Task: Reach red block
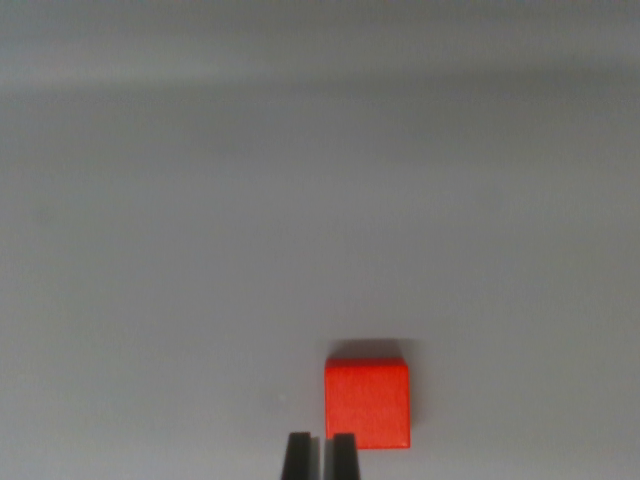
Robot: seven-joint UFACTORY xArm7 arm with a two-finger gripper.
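A red block (367, 402) lies on the plain grey surface, low in the wrist view and a little right of centre. My gripper (320, 456) shows at the bottom edge as two dark fingertips close together with only a thin gap and nothing between them. The right fingertip (343, 457) overlaps the block's lower left corner in the picture. The block lies just to the right of the fingertips, not between them.
A uniform grey surface (300, 200) fills the rest of the view, with a faint darker band across the top.
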